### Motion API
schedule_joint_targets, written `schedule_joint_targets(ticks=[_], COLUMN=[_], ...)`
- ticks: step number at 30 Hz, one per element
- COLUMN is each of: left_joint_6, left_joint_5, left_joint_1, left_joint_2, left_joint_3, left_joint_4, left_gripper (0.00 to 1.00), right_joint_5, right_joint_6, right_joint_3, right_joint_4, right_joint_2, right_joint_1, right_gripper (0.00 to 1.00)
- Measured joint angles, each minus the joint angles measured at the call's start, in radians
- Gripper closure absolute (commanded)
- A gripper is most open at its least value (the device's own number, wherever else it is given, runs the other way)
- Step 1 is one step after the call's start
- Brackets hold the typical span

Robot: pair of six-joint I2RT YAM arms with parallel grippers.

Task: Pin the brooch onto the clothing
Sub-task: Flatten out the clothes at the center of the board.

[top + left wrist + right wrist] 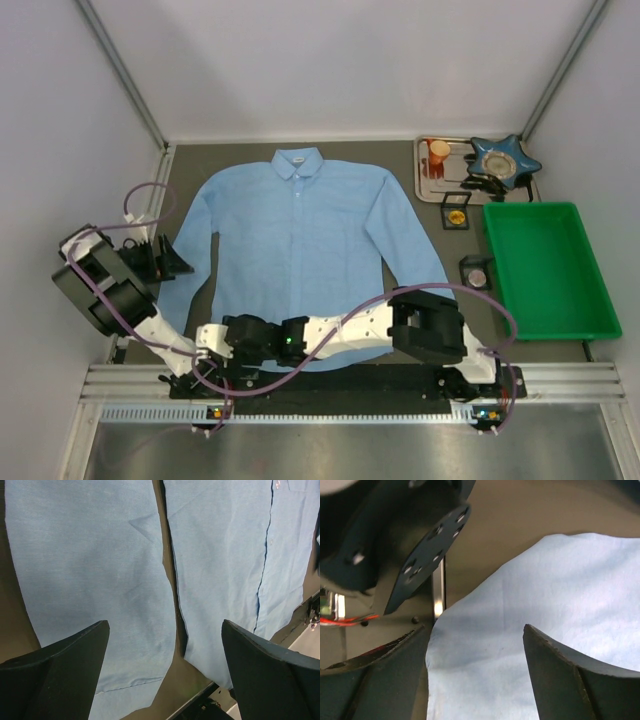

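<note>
"While the left gripper (165, 625) hung spread and empty at the frame's left, why did the right gripper (475, 627) gape, empty too, lower left?"

"Poised at the hem, I'd judge — the shirt (300, 250) lay flat at centre, front up for a brooch I couldn't spot."

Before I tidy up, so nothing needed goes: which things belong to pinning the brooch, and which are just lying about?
For the job: light blue shirt; small black box with a yellowish piece, possibly the brooch; second small black box, contents unclear.
Lying about: green bin; metal tray; orange cup; blue star-shaped object.
</note>
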Motion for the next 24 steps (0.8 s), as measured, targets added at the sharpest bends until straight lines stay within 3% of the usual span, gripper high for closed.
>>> schedule_joint_targets(ticks=[9, 13, 17, 21, 22, 23, 24], left_joint_6=[0.005, 0.006, 0.012, 0.012, 0.012, 0.012, 0.012], left_joint_5=[0.015, 0.022, 0.025, 0.026, 0.026, 0.026, 0.026], left_joint_1=[0.012, 0.015, 0.016, 0.021, 0.021, 0.023, 0.023], left_joint_2=[0.001, 0.002, 0.002, 0.001, 0.002, 0.002, 0.001], left_joint_3=[0.029, 0.06, 0.069, 0.069, 0.069, 0.069, 0.069], left_joint_4=[-0.01, -0.016, -0.02, -0.024, -0.024, -0.025, -0.026], left_gripper=[0.01, 0.01, 0.01, 0.01, 0.01, 0.01, 0.01], right_joint_5=[0.047, 0.046, 0.032, 0.028, 0.032, 0.034, 0.036], right_joint_6=[-0.026, -0.021, -0.013, -0.01, -0.01, -0.013, -0.014], right_joint_3=[0.051, 0.05, 0.019, 0.0, -0.001, -0.003, -0.005], right_joint_4=[-0.006, -0.008, 0.011, 0.015, 0.015, 0.015, 0.013], right_joint_2=[0.041, 0.041, 0.036, 0.035, 0.035, 0.035, 0.035], right_joint_1=[0.0, 0.0, -0.004, -0.005, -0.005, -0.006, -0.006], right_gripper=[0.36, 0.19, 0.21, 0.42, 0.56, 0.62, 0.81])
